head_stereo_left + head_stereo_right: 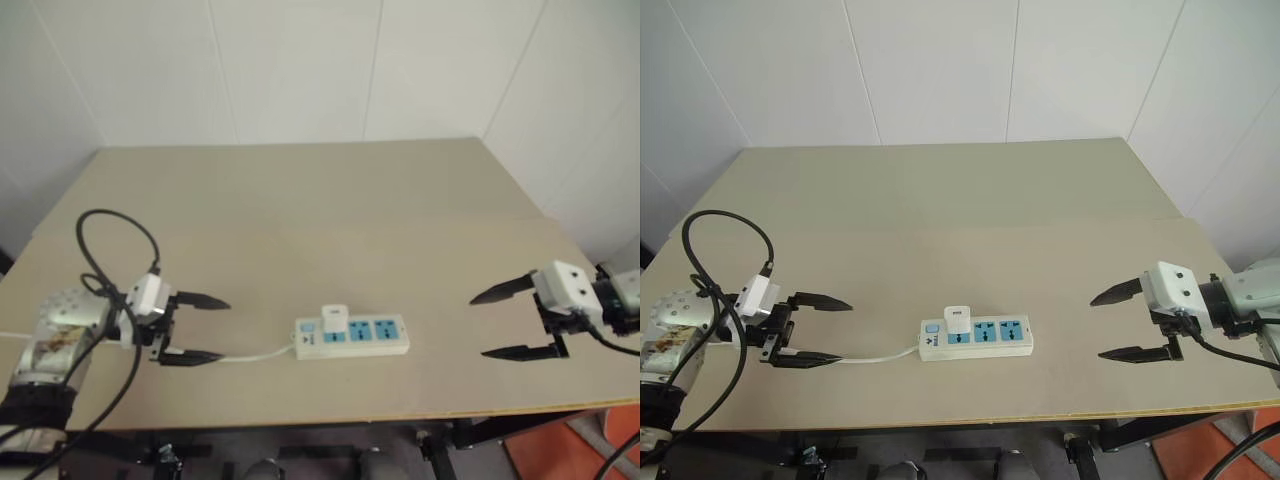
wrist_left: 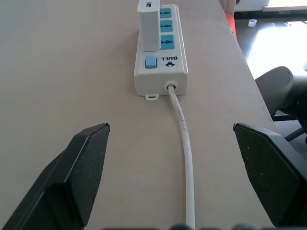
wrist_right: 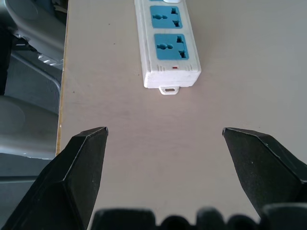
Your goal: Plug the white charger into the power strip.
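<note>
white charger [image 1: 334,321] upright in end socket of power strip [image 1: 385,338], cord end, near table's front edge | left gripper [image 1: 192,328] spread wide, empty | right gripper [image 1: 513,320] likewise, well apart | plug-in looks done; nothing left evident

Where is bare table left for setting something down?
The far half of the table behind the power strip is bare. So is the stretch between the strip and the open right gripper. Tightest: between the open left gripper and the strip, where the cord lies; the white charger stands plugged in.
</note>
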